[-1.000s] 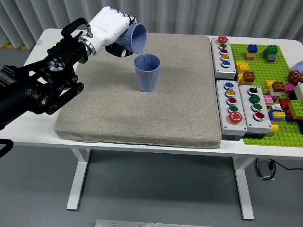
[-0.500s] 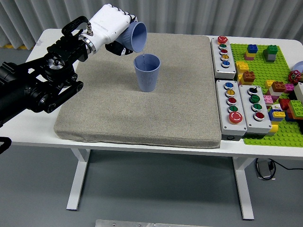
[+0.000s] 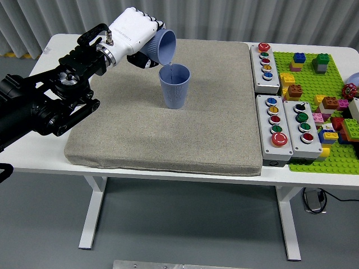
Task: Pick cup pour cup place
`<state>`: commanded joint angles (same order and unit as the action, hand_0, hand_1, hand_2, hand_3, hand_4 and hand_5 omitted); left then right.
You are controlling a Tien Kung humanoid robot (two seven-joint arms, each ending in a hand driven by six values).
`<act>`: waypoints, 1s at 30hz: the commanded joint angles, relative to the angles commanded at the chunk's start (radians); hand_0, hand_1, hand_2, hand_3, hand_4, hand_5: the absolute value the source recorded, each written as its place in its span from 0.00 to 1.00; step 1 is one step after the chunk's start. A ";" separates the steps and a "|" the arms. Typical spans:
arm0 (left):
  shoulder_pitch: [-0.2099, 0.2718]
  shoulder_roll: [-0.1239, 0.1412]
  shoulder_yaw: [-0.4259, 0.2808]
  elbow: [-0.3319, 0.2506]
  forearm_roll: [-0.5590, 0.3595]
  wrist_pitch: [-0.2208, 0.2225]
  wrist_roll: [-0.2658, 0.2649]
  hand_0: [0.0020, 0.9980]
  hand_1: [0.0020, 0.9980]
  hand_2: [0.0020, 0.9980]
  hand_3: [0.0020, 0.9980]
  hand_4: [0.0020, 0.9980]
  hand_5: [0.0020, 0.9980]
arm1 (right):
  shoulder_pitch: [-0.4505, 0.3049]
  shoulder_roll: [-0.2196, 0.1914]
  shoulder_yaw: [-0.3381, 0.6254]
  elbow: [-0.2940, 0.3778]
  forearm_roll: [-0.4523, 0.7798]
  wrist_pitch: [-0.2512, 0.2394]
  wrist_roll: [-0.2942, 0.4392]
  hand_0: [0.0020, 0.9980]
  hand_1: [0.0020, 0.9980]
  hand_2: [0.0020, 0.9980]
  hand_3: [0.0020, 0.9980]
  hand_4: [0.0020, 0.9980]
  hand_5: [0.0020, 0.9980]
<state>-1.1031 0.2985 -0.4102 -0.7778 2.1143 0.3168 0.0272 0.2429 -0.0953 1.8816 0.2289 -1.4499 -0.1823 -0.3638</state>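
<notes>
The pouring step is judged to be in hand: a blue cup [image 3: 164, 46] is gripped by the curled fingers of the left hand [image 3: 133, 35] and is tipped steeply, with its mouth just above the second blue cup [image 3: 174, 86], which stands upright on the grey mat [image 3: 168, 134]. A thin stream of liquid is falling into the standing cup. The placing of the held cup is not yet done. To the right, well apart, button boxes [image 3: 280, 106] and a green brick plate [image 3: 328, 95] are seen; the mat around the standing cup is not blocked.
</notes>
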 joint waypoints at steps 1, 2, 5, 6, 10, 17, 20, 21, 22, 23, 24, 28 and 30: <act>0.000 0.000 0.002 -0.001 0.002 0.001 0.001 0.39 0.47 0.54 0.54 0.77 0.21 | 0.000 0.000 0.000 0.000 0.000 0.000 0.000 0.69 0.66 0.61 0.61 0.00 0.33; -0.001 0.000 0.003 -0.001 0.004 0.002 0.001 0.39 0.47 0.54 0.54 0.77 0.21 | 0.000 0.000 0.000 0.000 0.000 0.000 0.000 0.69 0.66 0.61 0.61 0.00 0.32; -0.003 0.002 0.013 -0.002 0.016 0.007 0.006 0.39 0.47 0.54 0.54 0.77 0.21 | 0.001 0.000 -0.002 0.000 0.003 -0.002 0.000 0.69 0.66 0.61 0.61 0.00 0.32; -0.004 0.003 0.017 -0.003 0.019 0.008 0.008 0.39 0.47 0.54 0.54 0.77 0.21 | 0.001 0.000 -0.002 0.000 0.004 -0.002 0.000 0.69 0.66 0.61 0.61 0.00 0.32; -0.008 0.005 0.029 -0.008 0.030 0.014 0.015 0.39 0.47 0.53 0.54 0.77 0.21 | 0.001 0.000 -0.003 0.000 0.005 -0.003 0.000 0.69 0.66 0.61 0.61 0.00 0.32; -0.007 0.010 0.038 -0.009 0.033 0.009 0.018 0.39 0.47 0.53 0.54 0.76 0.20 | -0.002 0.000 -0.003 0.000 0.004 -0.003 0.001 0.69 0.66 0.61 0.61 0.00 0.32; -0.007 0.010 0.043 -0.008 0.035 0.010 0.020 0.39 0.47 0.53 0.54 0.76 0.20 | -0.003 0.000 -0.002 0.000 0.003 -0.003 0.000 0.69 0.66 0.61 0.61 0.00 0.32; -0.007 0.010 0.047 -0.008 0.037 0.011 0.022 0.39 0.47 0.53 0.54 0.76 0.20 | -0.004 0.000 -0.002 0.000 0.002 -0.003 0.000 0.69 0.66 0.61 0.61 0.00 0.32; -0.007 0.010 0.049 -0.008 0.038 0.012 0.023 0.39 0.47 0.53 0.54 0.76 0.20 | -0.005 0.001 -0.002 0.000 0.001 -0.003 0.000 0.69 0.66 0.61 0.61 0.00 0.32; -0.007 0.011 0.052 -0.008 0.040 0.013 0.024 0.39 0.47 0.53 0.54 0.76 0.20 | -0.005 0.001 -0.001 0.001 0.000 -0.003 0.000 0.69 0.66 0.61 0.61 0.00 0.32; -0.008 0.011 0.054 -0.008 0.041 0.014 0.026 0.39 0.47 0.53 0.54 0.76 0.20 | -0.005 0.001 -0.001 0.001 -0.001 -0.003 0.000 0.69 0.66 0.61 0.61 0.00 0.32; -0.009 0.013 0.062 -0.009 0.051 0.011 0.035 0.39 0.47 0.53 0.54 0.76 0.20 | -0.006 0.001 -0.001 0.001 -0.002 -0.003 -0.001 0.69 0.66 0.62 0.61 0.00 0.32; -0.010 0.014 0.067 -0.010 0.055 0.011 0.039 0.39 0.47 0.53 0.54 0.76 0.20 | -0.006 0.001 -0.001 0.001 -0.001 -0.003 -0.001 0.69 0.66 0.62 0.61 0.00 0.32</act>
<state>-1.1130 0.3124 -0.3428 -0.7873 2.1689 0.3274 0.0665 0.2364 -0.0942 1.8801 0.2298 -1.4510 -0.1856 -0.3648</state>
